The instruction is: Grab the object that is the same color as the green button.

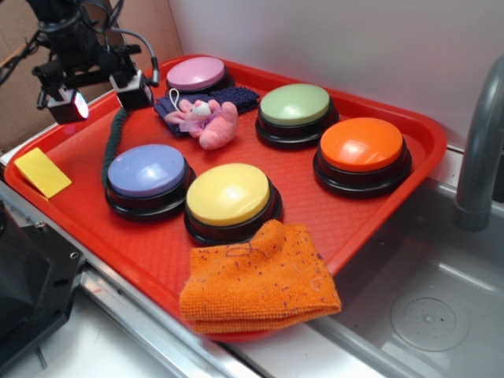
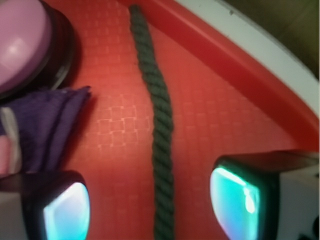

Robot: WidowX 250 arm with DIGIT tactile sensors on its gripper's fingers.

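Observation:
A dark green braided cord [image 1: 115, 143] lies on the red tray [image 1: 71, 150] along its left side, beside the lilac-blue button [image 1: 146, 170]. In the wrist view the cord [image 2: 160, 120] runs lengthwise straight down the middle, passing between the two glowing fingers [image 2: 235, 200]. My gripper [image 1: 101, 93] hovers over the cord's far end, open, its jaws wide on either side of the cord and not touching it. The pale green button [image 1: 295, 105] sits at the tray's back, well to the right.
A pink button [image 1: 195, 73], dark blue knitted cloth [image 1: 236, 98] and pink plush toy [image 1: 206, 120] lie close to the right of the gripper. Yellow button [image 1: 228, 194], orange button [image 1: 361, 145], orange cloth [image 1: 260, 279], yellow sponge [image 1: 42, 172]. A sink and faucet [image 1: 480, 150] are at right.

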